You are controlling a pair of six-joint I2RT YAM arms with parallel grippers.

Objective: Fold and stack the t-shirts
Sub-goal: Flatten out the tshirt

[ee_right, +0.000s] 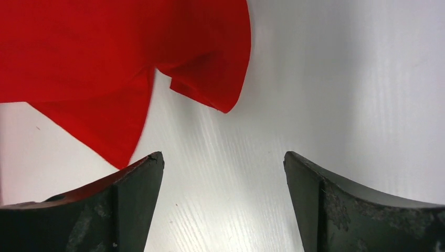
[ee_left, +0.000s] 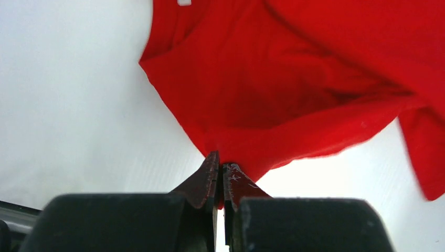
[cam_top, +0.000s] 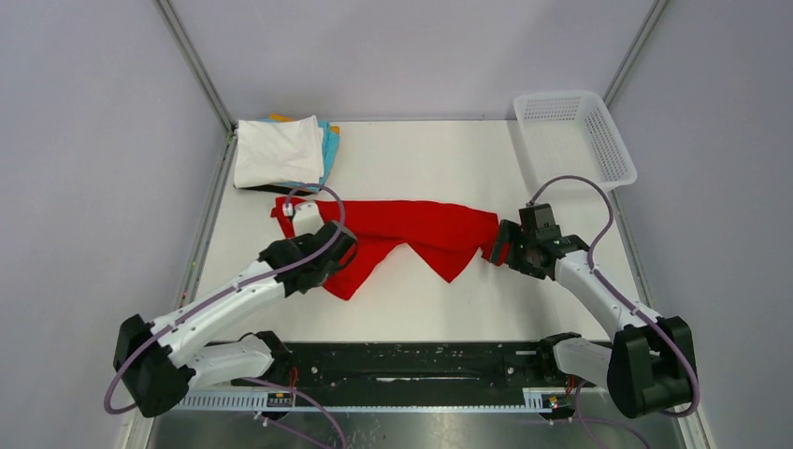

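- Two fingers [ee_left: 205, 178] of the left gripper [ee_left: 219, 167] are pressed together, pinching a lower edge of the red t-shirt [cam_top: 421, 229] right at their tips
- In the left wrist view the red cloth fans up and away from that pinch, loose and creased, over bare white table [cam_top: 421, 309]
- Both fingers [ee_right: 131, 199] of the right gripper [ee_right: 223, 160] stand spread wide with only table surface between them; it holds nothing
- A sleeve corner of the red t-shirt lies just ahead of the right gripper's spread fingers, near but not between them
- From above, the red t-shirt stretches as a crumpled band across the middle of the table, the left gripper at its left part and the right gripper at its right end, with two pointed flaps hanging toward the near side
- The left arm's wrist lies over the shirt's left portion and hides the cloth beneath it
- One stack of folded t-shirts [cam_top: 281, 150] sits at the far left corner, just beyond the red shirt's left end: white on top, cyan [cam_top: 329, 150] showing at its right edge, an orange sliver [cam_top: 281, 118] at the back, a dark layer [cam_top: 257, 187] at the bottom
- A white mesh basket [cam_top: 598, 140] stands upright at the far right corner, well apart from the stack, its mesh floor in plain view
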